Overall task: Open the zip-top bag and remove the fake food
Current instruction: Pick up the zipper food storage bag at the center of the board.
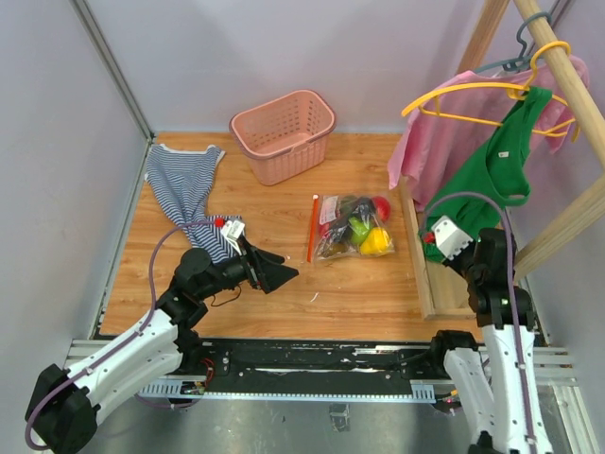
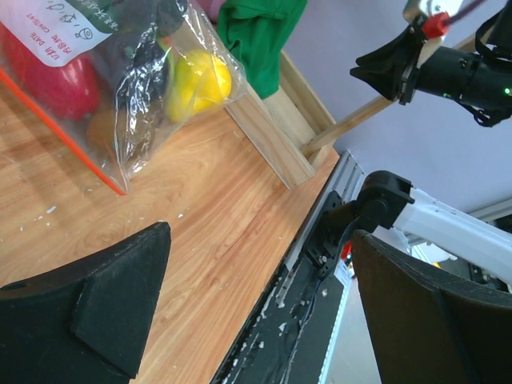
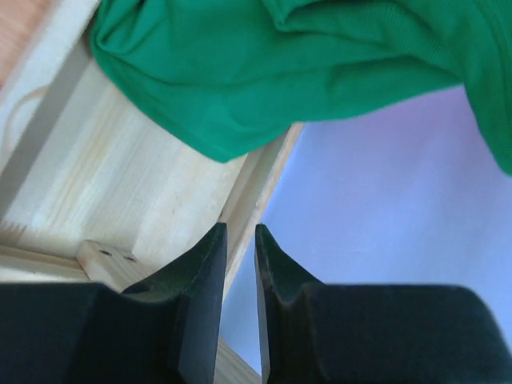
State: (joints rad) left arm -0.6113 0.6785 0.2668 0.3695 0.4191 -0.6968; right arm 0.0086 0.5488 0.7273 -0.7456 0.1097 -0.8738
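Note:
The zip-top bag (image 1: 352,227) lies flat on the wooden table, its red-orange zip strip (image 1: 311,227) along its left edge. The fake food shows through the plastic: a red piece (image 1: 382,205), a light green one (image 1: 359,230), a yellow one (image 1: 376,241) and dark pieces. In the left wrist view the bag (image 2: 120,104) fills the upper left, with its white label (image 2: 56,28) and the yellow fruit (image 2: 200,80). My left gripper (image 1: 274,270) (image 2: 260,232) hovers open and empty, left of the bag. My right gripper (image 1: 433,241) (image 3: 240,232) is by the wooden rack, jaws nearly together, holding nothing.
A pink slotted basket (image 1: 284,132) stands at the back. A striped cloth (image 1: 184,189) lies at the left. A wooden rack (image 1: 425,274) stands right of the bag, with a green garment (image 1: 501,156) (image 3: 280,72) and a pink one (image 1: 444,142) on hangers.

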